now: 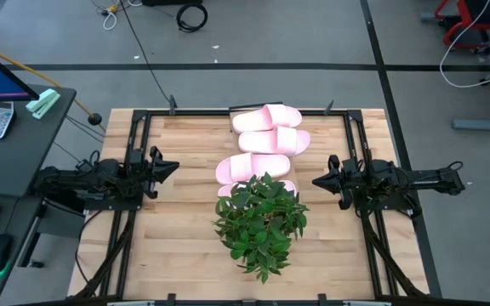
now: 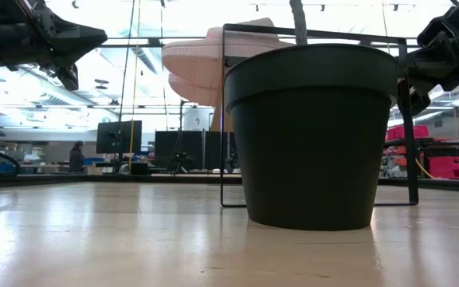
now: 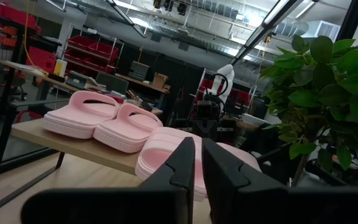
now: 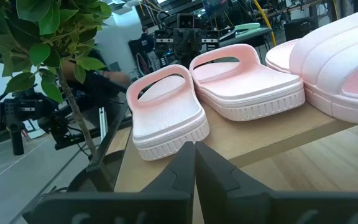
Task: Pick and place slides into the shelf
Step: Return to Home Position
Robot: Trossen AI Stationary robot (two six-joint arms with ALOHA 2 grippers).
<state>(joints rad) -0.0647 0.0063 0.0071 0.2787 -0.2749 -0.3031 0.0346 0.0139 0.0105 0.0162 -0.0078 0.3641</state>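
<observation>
All four pink slides (image 1: 270, 140) lie in a row on the raised light-wood shelf (image 3: 73, 146) in the middle of the surface (image 1: 177, 246). The slide nearest the potted plant (image 1: 262, 225) seems largely hidden under its leaves. The left pincer (image 1: 173, 166) hangs to the left of the shelf and the right pincer (image 1: 316, 180) to its right. Both are clear of the slides, fingers together and holding nothing.
</observation>
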